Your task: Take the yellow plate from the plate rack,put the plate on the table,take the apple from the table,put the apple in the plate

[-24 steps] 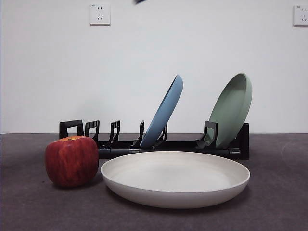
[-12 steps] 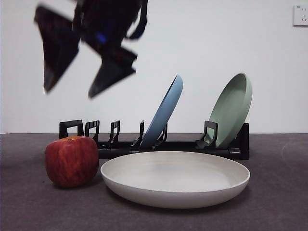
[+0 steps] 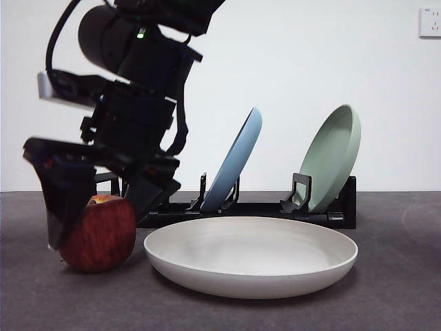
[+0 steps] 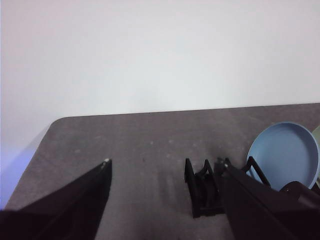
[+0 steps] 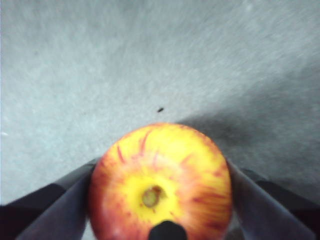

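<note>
The dark red apple (image 3: 103, 238) sits on the table (image 3: 400, 289) at the left, just beside the cream yellow plate (image 3: 251, 255), which lies flat in front of the plate rack (image 3: 262, 207). My right gripper (image 3: 96, 227) has come down from above and is open, one jaw on each side of the apple. In the right wrist view the apple (image 5: 160, 185) fills the gap of the right gripper (image 5: 160, 167), stem up. My left gripper (image 4: 165, 163) is open and empty, held high, looking at the rack's end (image 4: 202, 192).
A light blue plate (image 3: 238, 158) and a pale green plate (image 3: 334, 155) lean in the rack behind the yellow plate. The blue plate also shows in the left wrist view (image 4: 285, 155). A white wall with sockets (image 3: 430, 22) stands behind.
The right arm has dropped from the top of the front view down onto the apple, its jaws now straddling it. The apple has shifted slightly left. The plates have not moved.
</note>
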`<move>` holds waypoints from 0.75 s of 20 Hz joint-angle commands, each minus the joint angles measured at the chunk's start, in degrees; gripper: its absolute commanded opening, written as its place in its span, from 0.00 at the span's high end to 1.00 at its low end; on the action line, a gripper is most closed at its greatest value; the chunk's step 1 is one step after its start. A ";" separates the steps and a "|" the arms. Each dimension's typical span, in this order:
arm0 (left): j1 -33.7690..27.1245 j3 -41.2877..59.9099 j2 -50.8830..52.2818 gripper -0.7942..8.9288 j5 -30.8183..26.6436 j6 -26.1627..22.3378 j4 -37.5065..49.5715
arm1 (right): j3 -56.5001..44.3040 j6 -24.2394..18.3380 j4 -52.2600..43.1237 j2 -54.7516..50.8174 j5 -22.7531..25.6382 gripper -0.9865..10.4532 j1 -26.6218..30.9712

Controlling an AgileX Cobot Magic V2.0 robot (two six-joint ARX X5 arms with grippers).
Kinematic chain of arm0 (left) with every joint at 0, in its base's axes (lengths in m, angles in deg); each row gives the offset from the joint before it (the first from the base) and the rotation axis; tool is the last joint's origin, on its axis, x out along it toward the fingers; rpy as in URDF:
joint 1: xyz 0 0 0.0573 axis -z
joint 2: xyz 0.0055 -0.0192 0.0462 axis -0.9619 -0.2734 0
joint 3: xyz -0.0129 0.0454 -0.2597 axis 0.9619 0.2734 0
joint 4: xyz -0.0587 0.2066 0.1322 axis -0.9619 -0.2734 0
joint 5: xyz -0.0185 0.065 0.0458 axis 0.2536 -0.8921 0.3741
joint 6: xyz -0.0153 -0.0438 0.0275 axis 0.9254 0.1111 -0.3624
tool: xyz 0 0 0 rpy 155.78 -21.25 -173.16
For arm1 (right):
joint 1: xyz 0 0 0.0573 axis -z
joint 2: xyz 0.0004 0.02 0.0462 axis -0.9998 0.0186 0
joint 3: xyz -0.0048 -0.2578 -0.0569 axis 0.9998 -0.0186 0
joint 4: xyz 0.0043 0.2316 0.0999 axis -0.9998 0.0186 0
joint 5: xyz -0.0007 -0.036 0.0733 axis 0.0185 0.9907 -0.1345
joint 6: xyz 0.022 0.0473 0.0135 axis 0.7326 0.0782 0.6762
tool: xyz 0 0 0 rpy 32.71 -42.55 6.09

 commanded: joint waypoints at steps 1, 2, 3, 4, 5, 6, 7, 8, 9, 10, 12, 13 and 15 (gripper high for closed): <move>-0.22 0.28 0.31 0.57 -0.13 0.39 -0.66 | 0.15 -0.24 -0.11 1.25 0.11 0.78 -0.44; -0.22 0.28 0.31 0.57 -0.13 0.39 -1.14 | 0.15 -0.24 -0.07 1.25 0.13 0.89 -0.44; -0.22 0.28 0.31 0.57 -0.13 0.39 -1.55 | 0.15 -0.24 -0.09 1.25 0.13 0.93 -0.48; -0.22 0.28 0.31 0.57 -0.13 0.37 -1.92 | 0.15 -0.24 -0.09 1.25 0.15 0.92 -0.48; -0.22 0.28 0.31 0.57 -0.13 0.37 -2.23 | 0.15 -0.24 -0.04 1.25 0.17 0.92 -0.48; -0.22 0.28 0.31 0.57 -0.11 0.37 -2.49 | 0.17 -0.24 -0.04 1.16 0.17 0.92 -0.48; -0.22 0.28 0.31 0.57 -0.11 0.37 -2.56 | 0.17 -0.24 -0.04 0.76 0.17 0.92 -0.48; -0.22 0.28 0.31 0.57 -0.07 0.37 -2.56 | 0.22 -0.24 0.00 -0.11 0.20 0.92 -0.44; -0.22 0.28 0.31 0.57 -0.07 0.37 -2.51 | 0.42 -0.26 0.15 -1.31 0.35 0.92 -0.35; -0.22 0.28 0.09 0.57 -0.04 0.37 -2.45 | 0.85 -0.26 0.87 -2.75 0.44 0.92 -0.26; -0.22 0.28 -0.76 0.57 -0.02 0.35 -2.23 | 1.27 -0.26 2.38 -6.56 1.07 0.92 0.35; -0.22 0.28 -1.49 0.57 0.00 0.28 -1.92 | 1.27 -0.26 3.30 -8.76 2.01 0.92 0.57; -0.22 0.28 -3.26 0.57 0.31 0.04 -0.48 | 1.27 -0.24 6.08 -13.44 3.34 0.92 1.81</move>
